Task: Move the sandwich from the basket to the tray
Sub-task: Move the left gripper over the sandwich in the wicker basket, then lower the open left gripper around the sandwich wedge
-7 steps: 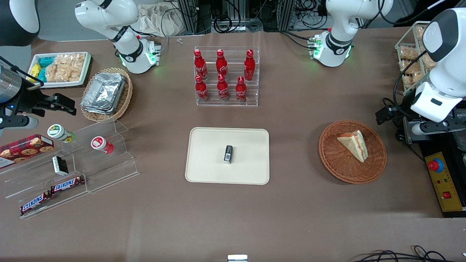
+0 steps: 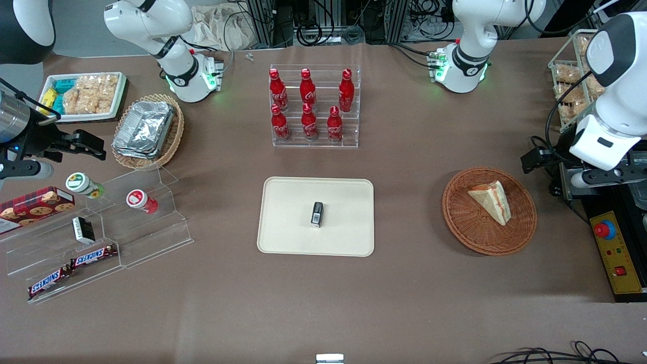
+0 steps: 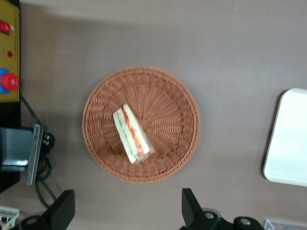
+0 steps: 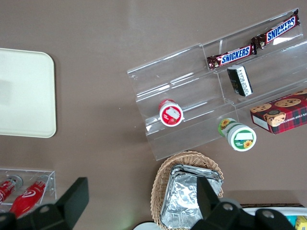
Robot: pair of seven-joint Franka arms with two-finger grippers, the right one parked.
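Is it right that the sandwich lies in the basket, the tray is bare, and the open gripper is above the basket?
Not quite: the tray is not bare. The front view shows a small dark object on it. The sandwich does lie in the basket, with the open gripper above.

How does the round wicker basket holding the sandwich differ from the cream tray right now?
The basket is round, reddish-brown woven wicker; the tray is a smooth cream rectangle with rounded corners. The basket holds the sandwich; the tray holds only a small dark packet. The basket lies toward the working arm's end, with the open hand high above it; the tray sits mid-table. Both are shallow and rest flat on the table.
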